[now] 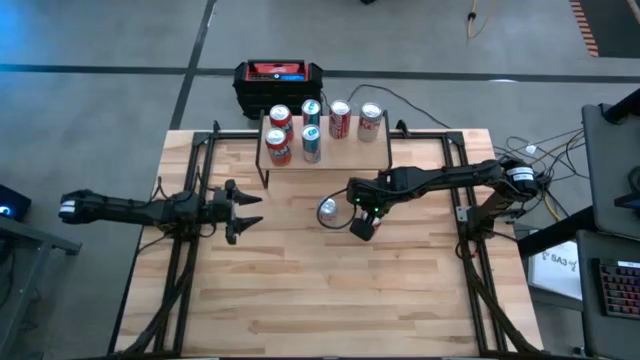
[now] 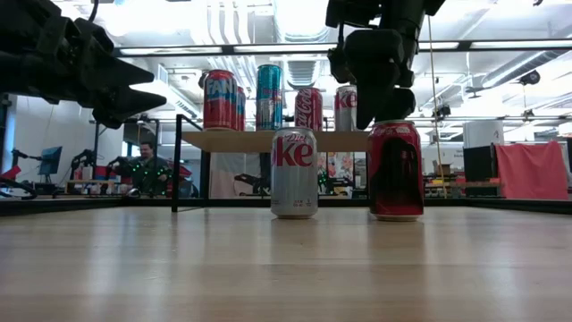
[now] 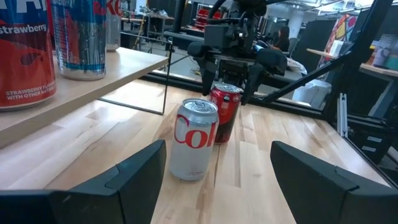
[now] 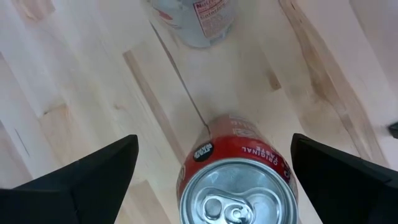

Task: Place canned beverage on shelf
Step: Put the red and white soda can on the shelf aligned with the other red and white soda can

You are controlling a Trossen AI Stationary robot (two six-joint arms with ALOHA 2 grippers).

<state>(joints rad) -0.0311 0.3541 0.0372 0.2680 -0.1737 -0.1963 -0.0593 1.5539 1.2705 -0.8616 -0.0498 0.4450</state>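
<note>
Nearest in the low view we see two cans standing upright on the wooden desk (image 1: pixel 330 290): a silver Diet Coke can (image 2: pixel 294 173) and, just beside it, a red Coca-Cola can (image 2: pixel 396 170). The two sit close, but they do not touch.

The right gripper (image 4: pixel 211 165) hangs directly over the red can, jaws spread wide on either side of the can top, not touching it; the pull tab faces the wrist camera. In the high view this gripper (image 1: pixel 362 222) sits near the desk middle, with the silver can (image 1: pixel 327 210) just beside it.

The left gripper (image 1: pixel 243 208) waits over the desk's left part, well apart from both cans, jaws open and holding nothing, pointed toward the cans.

Farther back stands the shelf (image 1: pixel 345 152), light wood top on thin black legs. It carries six upright cans: red ones, blue-and-silver ones and a silver one.

Behind the shelf, off the desk's far edge, sits a black-and-red box (image 1: pixel 279 80). In the room beyond, a person (image 2: pixel 146 167) sits far off.
</note>
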